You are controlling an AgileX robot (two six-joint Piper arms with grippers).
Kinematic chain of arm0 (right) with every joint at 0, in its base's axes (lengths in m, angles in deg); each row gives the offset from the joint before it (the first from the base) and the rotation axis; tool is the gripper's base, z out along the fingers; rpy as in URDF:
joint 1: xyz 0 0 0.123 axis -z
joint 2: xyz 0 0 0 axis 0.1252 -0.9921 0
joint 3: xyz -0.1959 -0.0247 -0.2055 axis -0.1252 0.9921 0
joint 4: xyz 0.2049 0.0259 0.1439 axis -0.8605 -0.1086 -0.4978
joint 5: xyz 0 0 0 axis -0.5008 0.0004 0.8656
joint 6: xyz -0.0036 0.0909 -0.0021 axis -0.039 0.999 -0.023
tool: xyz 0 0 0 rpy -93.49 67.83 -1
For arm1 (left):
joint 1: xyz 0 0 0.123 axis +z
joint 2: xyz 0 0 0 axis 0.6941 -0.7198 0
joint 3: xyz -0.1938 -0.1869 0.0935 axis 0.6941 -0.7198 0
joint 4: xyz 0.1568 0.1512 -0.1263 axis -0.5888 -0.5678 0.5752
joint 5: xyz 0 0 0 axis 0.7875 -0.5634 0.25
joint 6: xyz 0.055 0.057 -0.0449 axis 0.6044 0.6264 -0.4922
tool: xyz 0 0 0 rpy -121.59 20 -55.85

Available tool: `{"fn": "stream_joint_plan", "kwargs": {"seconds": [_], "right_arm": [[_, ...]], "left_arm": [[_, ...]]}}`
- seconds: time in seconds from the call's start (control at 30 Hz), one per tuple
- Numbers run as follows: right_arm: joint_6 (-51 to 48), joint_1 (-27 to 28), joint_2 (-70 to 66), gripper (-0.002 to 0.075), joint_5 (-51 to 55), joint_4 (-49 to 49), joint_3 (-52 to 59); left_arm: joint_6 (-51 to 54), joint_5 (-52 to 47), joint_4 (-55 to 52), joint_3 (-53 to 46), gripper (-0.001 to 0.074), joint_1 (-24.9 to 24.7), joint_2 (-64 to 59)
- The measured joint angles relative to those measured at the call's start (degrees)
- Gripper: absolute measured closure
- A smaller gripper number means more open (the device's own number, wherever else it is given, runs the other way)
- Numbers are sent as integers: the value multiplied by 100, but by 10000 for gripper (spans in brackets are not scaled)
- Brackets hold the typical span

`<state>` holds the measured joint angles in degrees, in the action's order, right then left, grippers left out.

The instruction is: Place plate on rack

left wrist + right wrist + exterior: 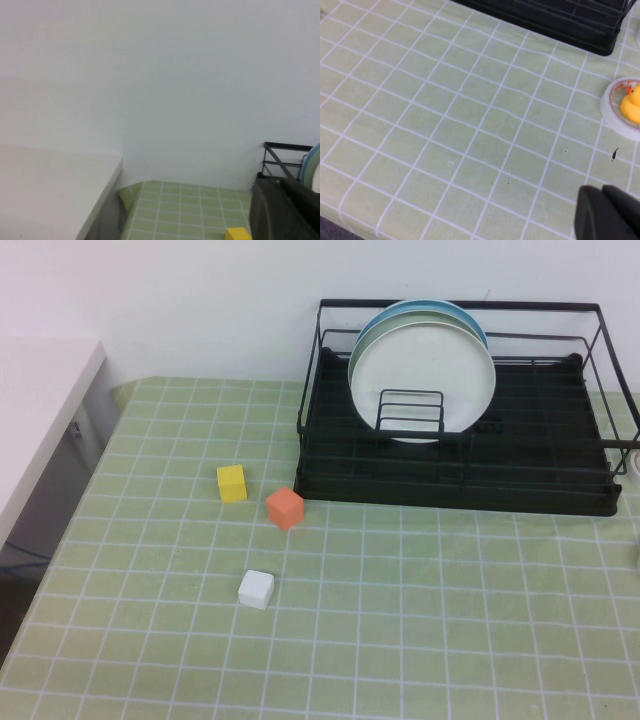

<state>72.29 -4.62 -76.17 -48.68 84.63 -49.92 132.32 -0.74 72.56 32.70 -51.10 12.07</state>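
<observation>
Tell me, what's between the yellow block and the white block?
Nothing sits squarely between the yellow block and white block; the orange block lies just aside, high view. Neither pincer shows there.

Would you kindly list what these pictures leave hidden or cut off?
- Both grippers: outside the high view. The left gripper and right gripper appear only as dark bodies cut by their wrist views' edges.
- Mint-green plate and blue plate: only rims show behind the plate in the rack.
- Duck: cut by the right wrist view's edge.
</observation>
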Motion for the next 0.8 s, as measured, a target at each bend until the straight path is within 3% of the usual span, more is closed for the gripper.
{"fn": "stream_joint_plan", "kwargs": {"seconds": [0.27, 0.4, 0.6, 0.8], "right_arm": [[0, 0, 0, 726, 0, 0, 0], [0, 0, 0, 726, 9, 0, 0], [0, 0, 0, 726, 9, 0, 0], [0, 0, 0, 726, 9, 0, 0]], "left_arm": [[-6861, -515, -6798, -189, 736, 0, 1], [-9107, -1061, -8667, -480, 736, 0, 1], [-9849, -2081, -9070, -514, 736, 0, 11], [-9267, -2281, -9036, -504, 736, 0, 11]]}}
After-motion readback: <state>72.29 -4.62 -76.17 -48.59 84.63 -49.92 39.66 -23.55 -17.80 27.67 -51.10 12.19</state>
